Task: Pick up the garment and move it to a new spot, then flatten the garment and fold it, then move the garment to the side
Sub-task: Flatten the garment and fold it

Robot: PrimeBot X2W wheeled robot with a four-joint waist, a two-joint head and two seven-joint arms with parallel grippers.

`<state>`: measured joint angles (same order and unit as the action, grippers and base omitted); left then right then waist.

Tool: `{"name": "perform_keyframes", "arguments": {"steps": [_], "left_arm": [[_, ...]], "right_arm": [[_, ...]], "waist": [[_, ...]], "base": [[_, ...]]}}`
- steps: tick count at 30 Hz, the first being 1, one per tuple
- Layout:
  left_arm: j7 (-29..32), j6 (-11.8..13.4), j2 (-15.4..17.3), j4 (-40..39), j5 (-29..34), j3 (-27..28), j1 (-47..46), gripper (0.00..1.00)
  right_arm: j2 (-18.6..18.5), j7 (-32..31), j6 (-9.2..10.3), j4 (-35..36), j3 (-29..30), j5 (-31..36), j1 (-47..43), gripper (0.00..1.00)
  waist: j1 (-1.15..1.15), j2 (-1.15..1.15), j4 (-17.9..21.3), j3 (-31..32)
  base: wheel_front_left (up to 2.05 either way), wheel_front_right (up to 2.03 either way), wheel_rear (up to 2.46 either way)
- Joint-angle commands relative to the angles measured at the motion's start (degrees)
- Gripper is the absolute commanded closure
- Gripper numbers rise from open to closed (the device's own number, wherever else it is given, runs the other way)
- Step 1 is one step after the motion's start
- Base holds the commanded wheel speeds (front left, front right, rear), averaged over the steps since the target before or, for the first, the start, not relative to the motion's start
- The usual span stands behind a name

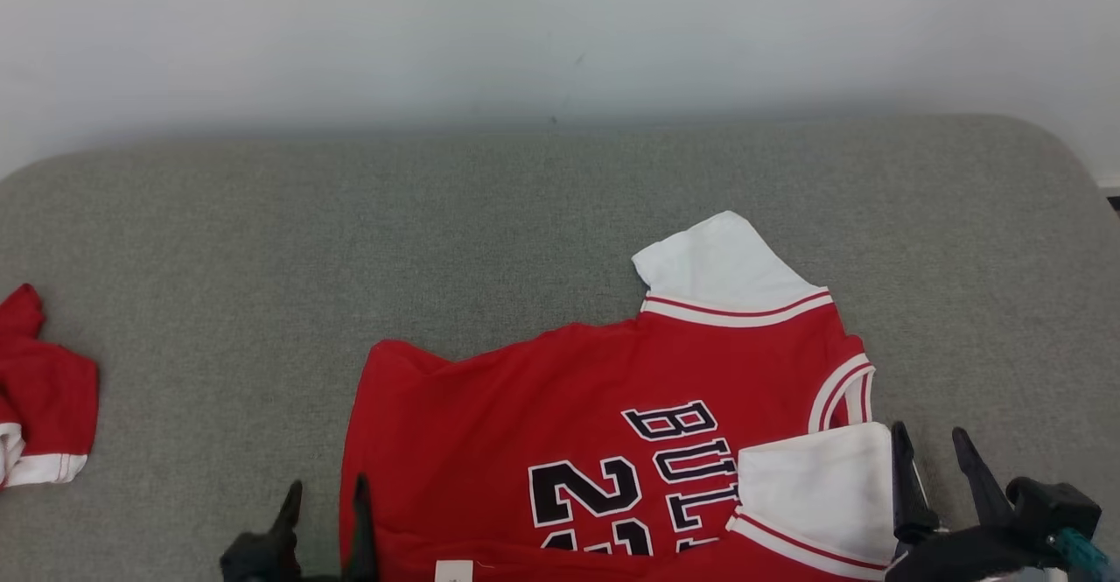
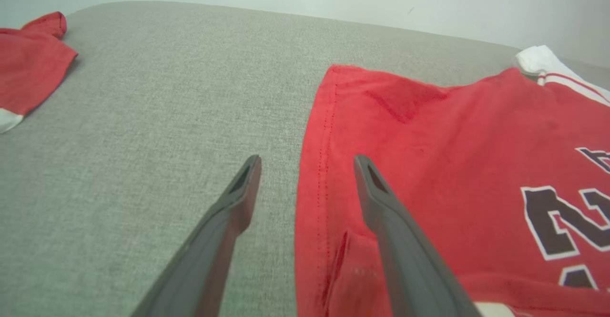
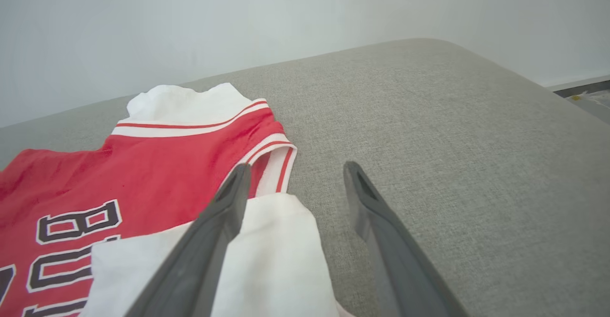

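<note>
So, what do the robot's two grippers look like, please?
Each has two long, dark grey fingers that narrow to a tip with a slot-shaped hollow near the end. The left gripper sits on a black base. The right gripper has a black base too, with a teal part at its side.

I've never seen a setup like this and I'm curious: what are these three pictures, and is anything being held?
This is a two-armed robot folding laundry. One picture looks down from its head; the other two look along each wrist's dark fingers. A red jersey with white sleeves lies on a grey cushion, partly folded. Another red garment lies at the far left. The left gripper straddles the jersey's hem edge, and the right gripper is by a white sleeve. Both are open, holding nothing.
</note>
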<state>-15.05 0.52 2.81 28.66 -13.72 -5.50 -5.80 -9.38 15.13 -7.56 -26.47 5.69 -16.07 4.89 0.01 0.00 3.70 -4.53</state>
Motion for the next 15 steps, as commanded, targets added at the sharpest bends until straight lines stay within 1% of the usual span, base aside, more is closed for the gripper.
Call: {"name": "perform_keyframes", "arguments": {"steps": [1,6,9,14,15], "left_arm": [[-0.18,-0.10,0.13,0.39,1.11,0.45,-3.01,0.00],[-0.18,-0.56,0.47,2.98,3.25,1.61,-9.91,0.00],[-0.19,-1.01,1.15,7.28,4.40,1.58,-14.61,0.00],[0.07,-0.85,1.86,15.85,5.21,1.05,-22.78,0.00],[0.07,-0.85,1.86,15.85,5.21,1.05,-22.78,0.00]], "right_arm": [[-0.08,0.00,0.16,0.54,-0.86,-0.41,1.49,0.00],[-0.62,0.00,0.16,0.97,-2.57,-1.10,4.42,0.00],[-0.99,0.00,0.16,1.02,-3.61,-1.61,6.10,0.00],[-1.30,0.00,0.16,1.12,-4.70,-2.07,8.12,0.00],[-1.30,0.00,0.16,1.12,-4.70,-2.07,8.12,0.00]], "waist": [[-0.01,0.00,-0.83,-2.56],[-0.01,0.00,-0.82,-4.30],[-0.01,0.00,-0.74,-5.21],[-0.01,0.00,-0.48,-6.15],[-0.01,0.00,-0.48,-6.15]], "base": [[0.00,0.00,0.00],[0.00,0.00,0.00],[0.00,0.00,0.00],[0.00,0.00,0.00],[0.00,0.00,0.00]]}}
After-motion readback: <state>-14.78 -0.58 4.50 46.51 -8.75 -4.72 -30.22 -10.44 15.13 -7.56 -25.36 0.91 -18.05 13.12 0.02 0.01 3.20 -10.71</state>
